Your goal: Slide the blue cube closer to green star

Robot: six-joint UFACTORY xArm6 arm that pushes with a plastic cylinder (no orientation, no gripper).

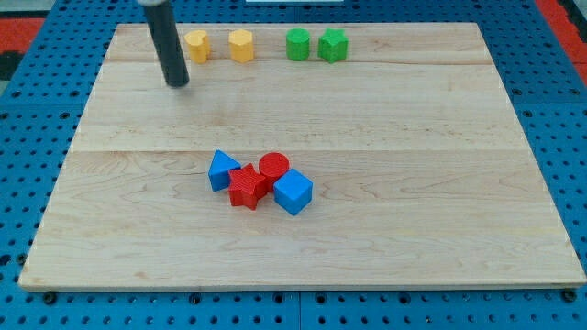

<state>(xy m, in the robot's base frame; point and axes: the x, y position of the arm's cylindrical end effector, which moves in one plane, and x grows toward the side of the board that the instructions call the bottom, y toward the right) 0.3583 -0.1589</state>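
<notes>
The blue cube (293, 192) sits near the board's middle, at the right end of a tight cluster. It touches a red cylinder (273, 167) and a red star (246, 187). The green star (333, 45) sits near the view's top edge, far above the cube and a little to its right. My tip (177, 83) rests on the board at the upper left, far from the cube and just left of the yellow blocks.
A blue triangular block (221, 170) sits at the cluster's left end. A green cylinder (298, 44) is just left of the green star. Two yellow blocks (197, 46) (240, 45) sit at the top. The wooden board (459, 229) lies on a blue pegboard.
</notes>
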